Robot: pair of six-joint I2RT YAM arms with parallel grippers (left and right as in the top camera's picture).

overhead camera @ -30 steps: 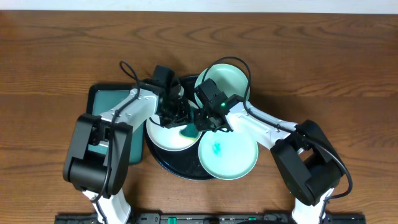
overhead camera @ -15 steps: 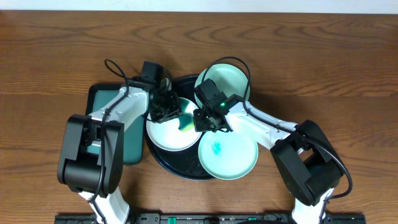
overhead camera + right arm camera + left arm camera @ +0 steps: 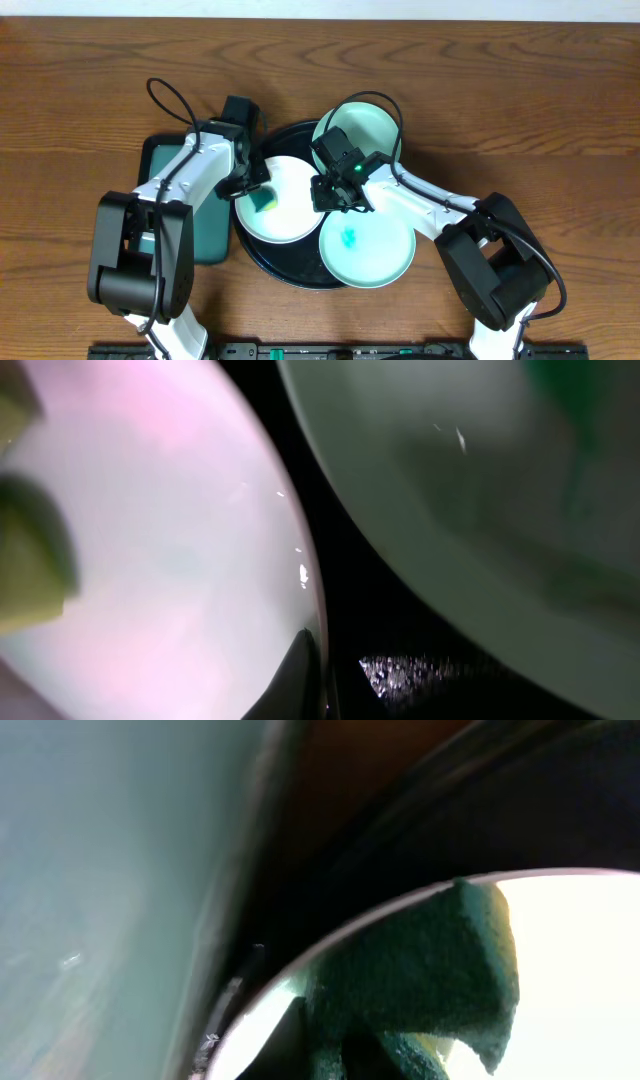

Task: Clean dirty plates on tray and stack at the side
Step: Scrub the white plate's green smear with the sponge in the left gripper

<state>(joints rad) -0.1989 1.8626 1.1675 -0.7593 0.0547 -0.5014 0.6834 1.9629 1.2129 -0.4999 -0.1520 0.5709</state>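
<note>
While the left gripper [image 3: 255, 192] hangs over the left part of the white plate [image 3: 290, 205], its jaws are closed on a teal sponge [image 3: 264, 201], which lies against the plate's surface. The left wrist view shows the sponge [image 3: 420, 970] close up, its dark green mass overlapping the pale rim of the white plate [image 3: 580, 970].

The white plate sits on the left half of the round black tray [image 3: 285, 265]. From above its middle looks clean apart from the sponge. Two more plates share the tray. The front mint plate [image 3: 375, 255] lies at the right front with a teal smear [image 3: 350, 238] in its middle, and overhangs the tray's rim. The rear mint plate [image 3: 365, 130] lies at the back right, partly off the tray.

The right gripper [image 3: 330, 195] is down at the white plate's right edge, between the two mint plates, with its jaws shut. In the right wrist view one dark fingertip [image 3: 303, 665] rests on the rim of the white plate [image 3: 180, 560], beside a strip of black tray [image 3: 400, 620] — whether the rim is actually pinched I cannot tell.

A rectangular dark-green tray [image 3: 165, 160] lies on the wooden table [image 3: 520, 90] just left of the black tray, partly hidden under the left arm.
</note>
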